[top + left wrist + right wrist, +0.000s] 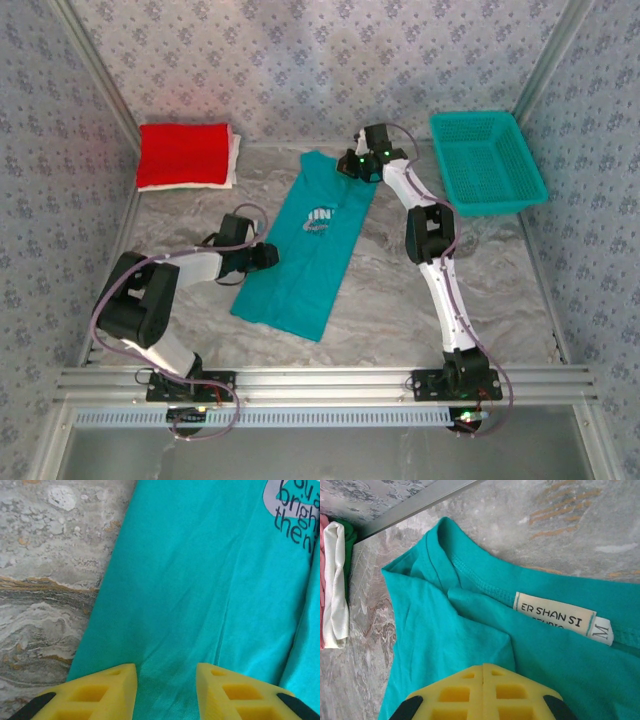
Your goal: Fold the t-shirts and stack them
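A teal t-shirt (310, 250) lies folded into a long strip across the middle of the table, its white print facing up. My right gripper (352, 168) is at the shirt's far collar end. In the right wrist view its fingers (483, 666) are pressed together on a fold of the teal cloth (445, 620), just below the neck label (554, 616). My left gripper (268, 256) rests at the strip's left edge. Its yellow fingers (166, 667) stand apart over flat teal cloth (200, 580). A folded red t-shirt (183, 153) lies on a white one (232, 160) at the back left.
A teal mesh basket (530, 165) stands at the back right. Patterned walls and metal rails close in the table on three sides. The folded stack's edge (335, 580) lies left of the collar in the right wrist view. Bare marble (45, 580) lies left of the shirt.
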You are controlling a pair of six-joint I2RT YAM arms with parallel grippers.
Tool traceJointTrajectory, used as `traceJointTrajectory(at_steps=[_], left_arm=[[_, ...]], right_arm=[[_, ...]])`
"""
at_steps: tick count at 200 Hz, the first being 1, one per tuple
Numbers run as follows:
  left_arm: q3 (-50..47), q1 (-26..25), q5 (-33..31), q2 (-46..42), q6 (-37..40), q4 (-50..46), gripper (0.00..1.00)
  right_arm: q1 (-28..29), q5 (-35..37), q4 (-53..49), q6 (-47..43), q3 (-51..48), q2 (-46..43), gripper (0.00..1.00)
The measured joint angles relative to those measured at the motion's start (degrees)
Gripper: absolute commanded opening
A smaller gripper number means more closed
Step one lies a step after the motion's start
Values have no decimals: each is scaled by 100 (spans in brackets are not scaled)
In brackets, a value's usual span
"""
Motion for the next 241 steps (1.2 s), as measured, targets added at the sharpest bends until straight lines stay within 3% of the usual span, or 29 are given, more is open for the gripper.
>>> traceJointTrajectory(at_steps=[103,117,136,241], left_arm=[[-122,0,-94,-2,-131,295,36],[-122,0,-109,-2,-146,304,36],[-136,0,-109,-17,-149,306,36],[-1040,-2,-107,-715,-562,750,37]], right_arm=[[-144,26,-72,564,-739,-929,0],[-144,81,-59,592,-739,-942,22],[-153,131,-111,612,-693,-911,34],[-37,7,-146,358,-306,-269,43]])
